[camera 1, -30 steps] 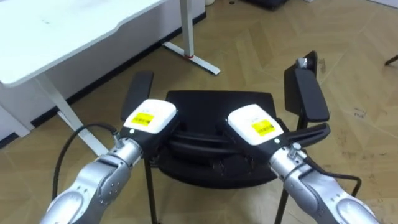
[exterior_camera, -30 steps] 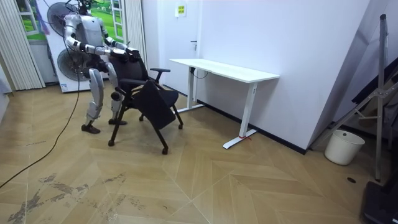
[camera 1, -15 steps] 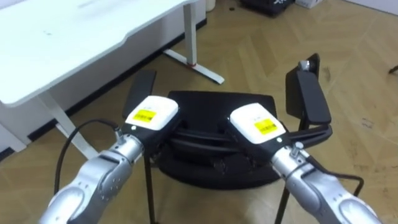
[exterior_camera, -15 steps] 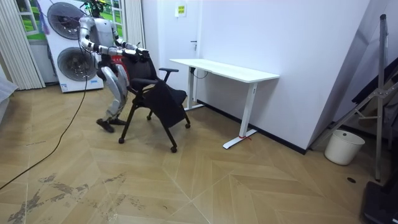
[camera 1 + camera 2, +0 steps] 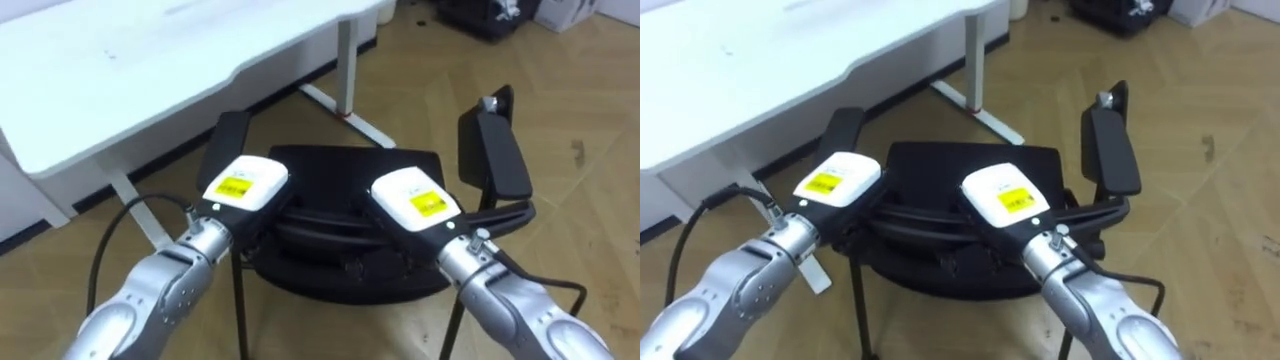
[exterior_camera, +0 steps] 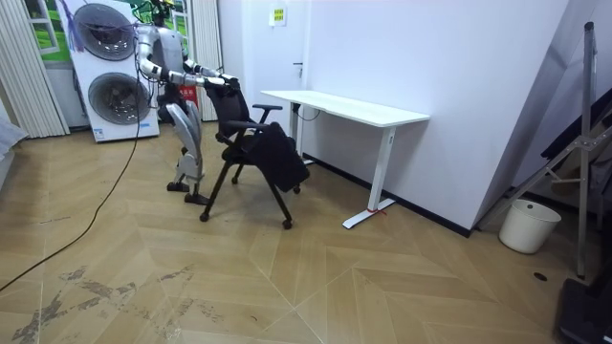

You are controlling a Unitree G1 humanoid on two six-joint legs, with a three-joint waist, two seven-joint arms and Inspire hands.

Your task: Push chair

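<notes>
Chair (image 5: 352, 172), black, sits at the centre of the frame, near the white desk (image 5: 150, 60) at upper left. We see the left hand (image 5: 243, 185) and the right hand (image 5: 412, 200) resting on its top edge. Whether they grip it we cannot tell.

This looks like a home-style room set up as a test space, part laundry corner and part office. Two front-loading washing machines (image 6: 115, 94) stand stacked against the far wall beside pale vertical blinds (image 6: 24, 81). A plain white desk (image 6: 349, 107) on metal legs stands along a bare white wall (image 6: 430, 57), with a black office chair (image 6: 251, 143) just beside it. The floor (image 6: 287, 277) is wood parquet laid in a herringbone pattern, scuffed in places. At the room view's right, a metal ladder (image 6: 584, 191) and a white bucket (image 6: 529, 225) give it a workroom feel.
</notes>
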